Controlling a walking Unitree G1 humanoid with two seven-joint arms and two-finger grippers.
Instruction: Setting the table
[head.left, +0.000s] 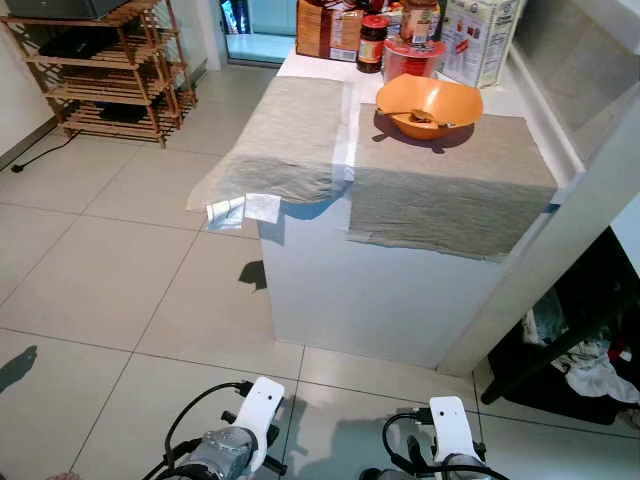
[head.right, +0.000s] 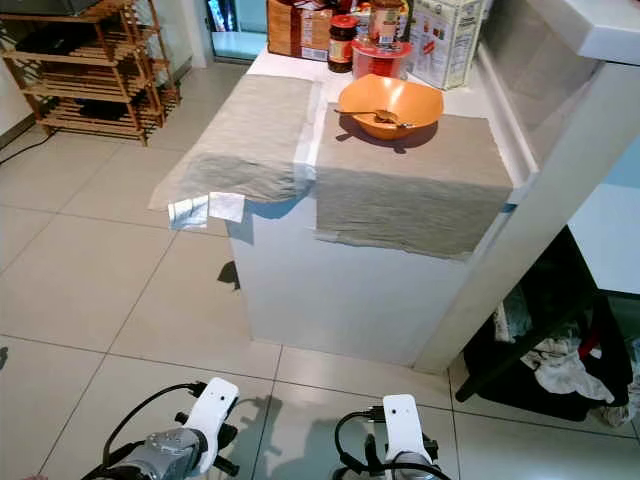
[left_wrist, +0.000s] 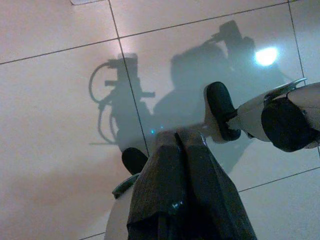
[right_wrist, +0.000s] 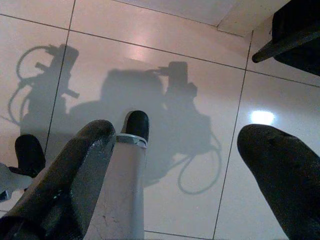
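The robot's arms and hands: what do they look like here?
In the head views, each arm ends in a white wrist block with looping black cables; the left arm's forearm is silver-grey. The left hand has two long black fingers with a matte, slightly rough surface. The right hand has the same thick black fingers with rounded tips.

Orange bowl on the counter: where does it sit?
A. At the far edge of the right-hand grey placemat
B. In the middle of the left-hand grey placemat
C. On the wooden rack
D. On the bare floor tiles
A. The orange bowl rests at the far edge of the right-hand grey placemat, just in front of the jars and boxes, while the left-hand placemat has nothing on it.
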